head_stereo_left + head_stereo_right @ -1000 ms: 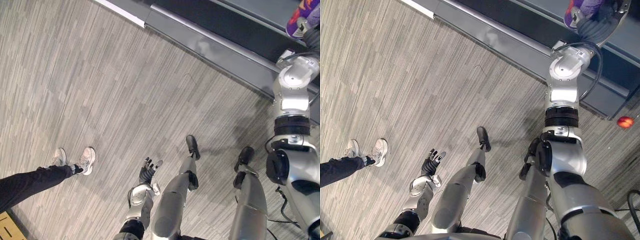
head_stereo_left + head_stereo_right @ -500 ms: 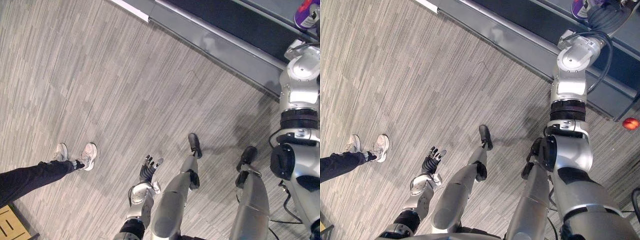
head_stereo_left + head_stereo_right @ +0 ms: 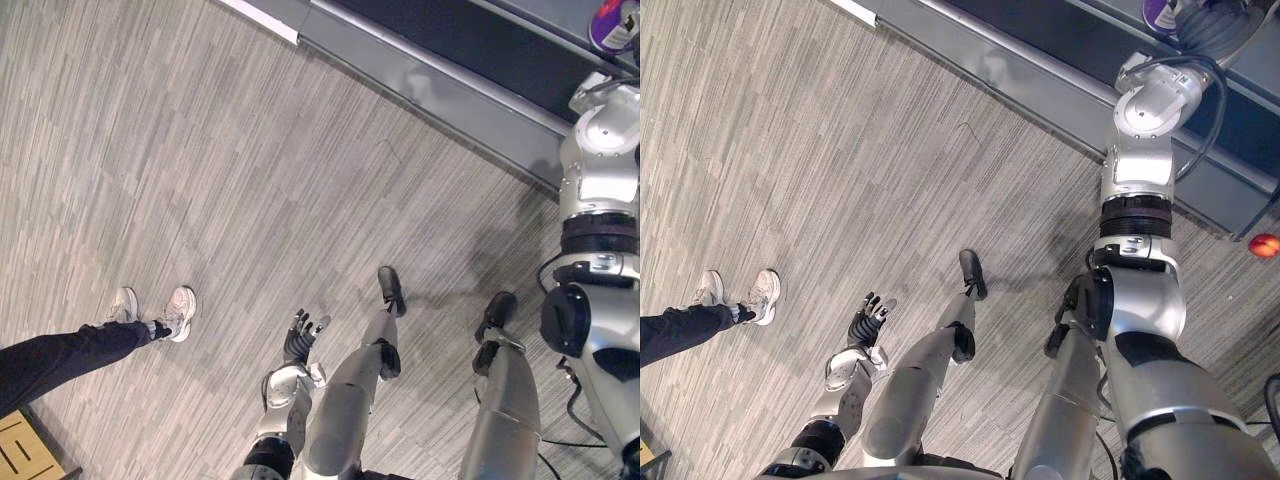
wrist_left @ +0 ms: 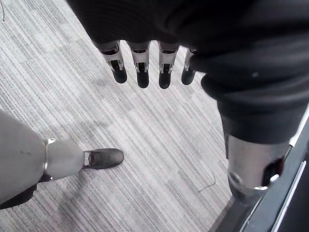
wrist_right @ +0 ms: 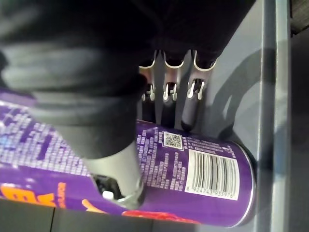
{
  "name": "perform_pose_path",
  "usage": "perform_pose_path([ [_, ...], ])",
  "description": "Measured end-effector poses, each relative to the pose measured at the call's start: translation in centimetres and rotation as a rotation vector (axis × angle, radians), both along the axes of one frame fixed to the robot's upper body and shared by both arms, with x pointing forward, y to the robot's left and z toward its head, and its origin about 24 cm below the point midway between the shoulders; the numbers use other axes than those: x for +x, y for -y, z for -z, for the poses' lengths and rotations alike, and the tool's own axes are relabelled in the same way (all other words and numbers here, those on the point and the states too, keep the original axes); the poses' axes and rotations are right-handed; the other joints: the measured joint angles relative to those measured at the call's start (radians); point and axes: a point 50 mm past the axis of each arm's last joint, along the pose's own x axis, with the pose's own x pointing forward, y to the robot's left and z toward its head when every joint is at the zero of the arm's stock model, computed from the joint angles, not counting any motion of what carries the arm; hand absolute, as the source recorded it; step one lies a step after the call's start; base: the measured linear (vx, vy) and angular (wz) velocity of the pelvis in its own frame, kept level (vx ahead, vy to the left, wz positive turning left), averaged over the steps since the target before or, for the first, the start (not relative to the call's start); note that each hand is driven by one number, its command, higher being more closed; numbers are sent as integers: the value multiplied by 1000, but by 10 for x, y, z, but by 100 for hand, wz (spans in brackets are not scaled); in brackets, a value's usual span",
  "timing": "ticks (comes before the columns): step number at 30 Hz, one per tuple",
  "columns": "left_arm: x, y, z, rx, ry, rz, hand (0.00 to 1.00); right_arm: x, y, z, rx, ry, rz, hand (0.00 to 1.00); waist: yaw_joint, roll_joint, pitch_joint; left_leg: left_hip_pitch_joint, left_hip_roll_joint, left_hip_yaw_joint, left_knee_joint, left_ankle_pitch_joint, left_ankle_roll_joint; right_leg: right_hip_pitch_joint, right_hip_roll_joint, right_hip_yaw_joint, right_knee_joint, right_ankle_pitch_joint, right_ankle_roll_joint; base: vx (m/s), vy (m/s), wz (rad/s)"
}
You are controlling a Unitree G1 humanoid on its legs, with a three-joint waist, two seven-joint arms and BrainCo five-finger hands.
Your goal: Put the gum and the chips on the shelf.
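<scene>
A purple chips can (image 5: 193, 166) is upright against the grey shelf board (image 5: 239, 72). My right hand (image 5: 72, 63) is shut on the chips can, with the thumb across its front and the fingers (image 5: 166, 89) curled behind it. In the eye views the can (image 3: 610, 20) sits at the top right, at the end of my raised right arm, over the dark grey shelf unit (image 3: 440, 85). My left hand (image 3: 300, 340) hangs low near the floor, open, with straight fingers (image 4: 141, 67) and nothing in it.
A person's leg in dark trousers with pale shoes (image 3: 155, 315) stands on the striped grey floor at the left. A slotted wooden stool's corner (image 3: 20, 455) shows at the lower left. A small red round thing (image 3: 1264, 245) lies on the floor right of the shelf.
My right arm has stayed about where it was at the shelf with the purple can. The camera has shifted slightly. The left hand has hardly moved.
</scene>
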Motion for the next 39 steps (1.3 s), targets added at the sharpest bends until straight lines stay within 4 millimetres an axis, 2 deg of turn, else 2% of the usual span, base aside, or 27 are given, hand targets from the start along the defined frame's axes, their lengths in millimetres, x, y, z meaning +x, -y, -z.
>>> perform_pose_path([
  [10, 3, 2, -7, -18, 35, -6, 0, -16, 11, -38, -27, 97, 42, 100, -1, 0, 0, -25, -32, 0, 0, -5, 4, -43, -43, 3, 49, -17, 13, 24, 13, 9],
  [25, 3, 2, -7, -21, 39, -5, 0, -14, 6, -41, -87, 67, 46, 100, -3, -1, 0, -27, -51, 3, 0, -12, 12, -53, -65, 9, 65, -20, 17, 13, 4, 2],
  [29, 3, 3, -7, -26, 44, -6, 0, -13, 5, -40, -84, 63, 41, 100, -14, -1, 1, -35, -58, 5, 0, -12, 13, -60, -74, 9, 66, -20, 17, 3, 6, 3],
  [30, 2, 4, -7, -27, 41, -7, 0, -12, 3, -39, -82, 62, 37, 0, -18, -1, 1, -35, -59, 5, 0, -12, 13, -60, -76, 9, 66, -20, 17, 0, 0, 0],
  [39, -2, 4, -6, -34, 43, -10, 0, -10, 0, -38, -99, 53, 29, 0, -20, -1, 1, -34, -62, 9, 0, -12, 13, -71, -78, 19, 80, -20, 17, 0, 0, 0],
])
